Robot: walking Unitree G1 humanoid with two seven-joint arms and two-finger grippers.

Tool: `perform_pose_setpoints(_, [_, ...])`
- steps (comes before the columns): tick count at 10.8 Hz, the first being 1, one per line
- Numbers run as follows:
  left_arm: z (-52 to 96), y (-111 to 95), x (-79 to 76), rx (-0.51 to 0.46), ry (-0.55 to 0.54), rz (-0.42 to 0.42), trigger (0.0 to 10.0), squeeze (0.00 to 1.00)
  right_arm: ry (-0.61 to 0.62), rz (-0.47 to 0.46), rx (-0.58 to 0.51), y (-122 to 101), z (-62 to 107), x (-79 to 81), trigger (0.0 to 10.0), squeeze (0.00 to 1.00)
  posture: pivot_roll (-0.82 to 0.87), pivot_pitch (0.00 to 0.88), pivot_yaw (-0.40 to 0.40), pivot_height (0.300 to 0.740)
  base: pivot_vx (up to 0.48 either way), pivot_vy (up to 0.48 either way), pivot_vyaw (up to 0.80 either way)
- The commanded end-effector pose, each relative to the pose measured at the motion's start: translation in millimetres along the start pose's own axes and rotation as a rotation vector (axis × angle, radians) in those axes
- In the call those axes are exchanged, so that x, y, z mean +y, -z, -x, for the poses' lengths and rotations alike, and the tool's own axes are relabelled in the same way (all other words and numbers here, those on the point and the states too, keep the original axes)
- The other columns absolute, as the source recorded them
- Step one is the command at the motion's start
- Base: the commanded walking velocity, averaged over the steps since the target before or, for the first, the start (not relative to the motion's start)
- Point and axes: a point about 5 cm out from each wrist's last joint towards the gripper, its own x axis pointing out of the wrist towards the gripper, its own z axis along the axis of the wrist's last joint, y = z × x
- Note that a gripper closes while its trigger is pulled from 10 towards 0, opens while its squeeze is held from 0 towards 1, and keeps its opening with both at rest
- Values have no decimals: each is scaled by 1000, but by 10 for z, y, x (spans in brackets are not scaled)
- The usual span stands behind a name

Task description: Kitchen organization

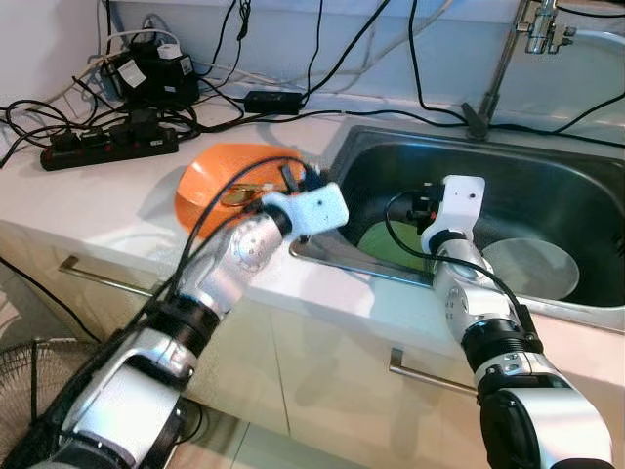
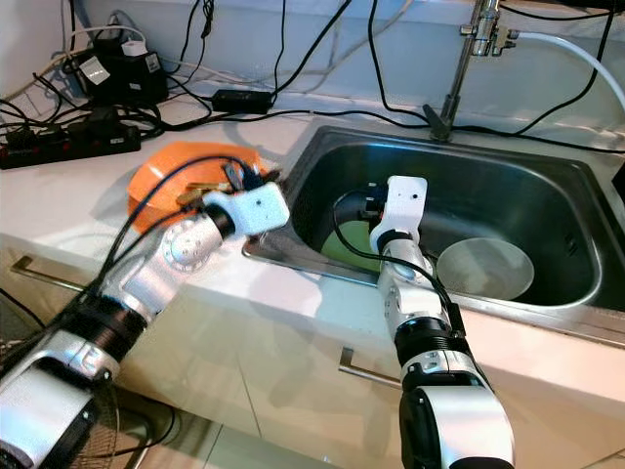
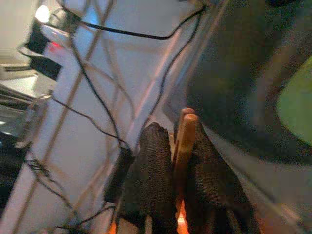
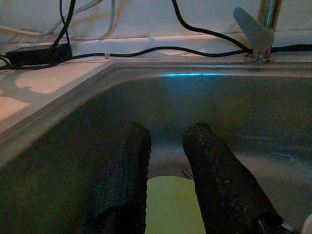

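**Left gripper has the sticks, sink edge is the risky bit**

So the left gripper [image 3: 178, 161] is clamped shut on what look like wooden chopsticks [image 3: 184, 139]. The tips poke out past the black fingers [image 3: 153, 170], and it sits right over the near edge of the orange bowl [image 1: 210, 181] on the counter [image 1: 88, 195], just beside the sink [image 1: 547, 176].

The right gripper [image 4: 165, 170] is down inside the basin with its fingers parted and nothing between them, hovering over the green plate [image 4: 170, 204]. A pale plate [image 1: 532, 264] sits next to that.

What worries me: the sticks are thin and pinched near one end, so a swing toward the sink could twist them loose or clip the rim. Cables [image 1: 127, 137] everywhere too.
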Motion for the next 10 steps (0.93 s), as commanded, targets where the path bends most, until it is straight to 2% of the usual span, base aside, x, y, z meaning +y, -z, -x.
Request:
perform_pose_setpoints(1, [11,31,47,22,-14,-15,0,0,3,-8,-7,-14,9,-8,10000,0,173,0,41,740,0,0,0])
perform_pose_setpoints(3, [22,8,176,37,-73,-99,0,0,0,-9,-7,-14,9,-2,10000,0,175,0,40,740,0,0,0])
perform_pose_setpoints(4, [42,-36,337,39,-144,-185,0,0,-3,-7,-8,-16,7,8,10000,0,176,0,40,740,0,0,0])
perform_pose_setpoints(6, [84,-164,540,-9,-258,-269,0,0,-11,-7,-15,-25,8,16,10000,0,178,0,38,740,0,0,0])
perform_pose_setpoints(7, [116,-315,666,-87,-350,-269,3020,0,-13,-7,-24,-37,7,18,10000,0,179,0,37,740,0,0,0])
perform_pose_setpoints(8, [131,-402,692,-147,-379,-227,10000,0,-16,-6,-32,-48,6,23,10000,0,179,0,37,740,0,0,0])
perform_pose_setpoints(9, [166,-560,708,-268,-418,-96,10000,0,-38,-15,-60,-83,7,42,10000,345,177,0,39,740,0,0,0])
perform_pose_setpoints(10, [218,-698,745,-374,-454,38,10000,0,-62,-18,-97,-128,14,51,10000,1000,176,0,39,740,0,0,0])
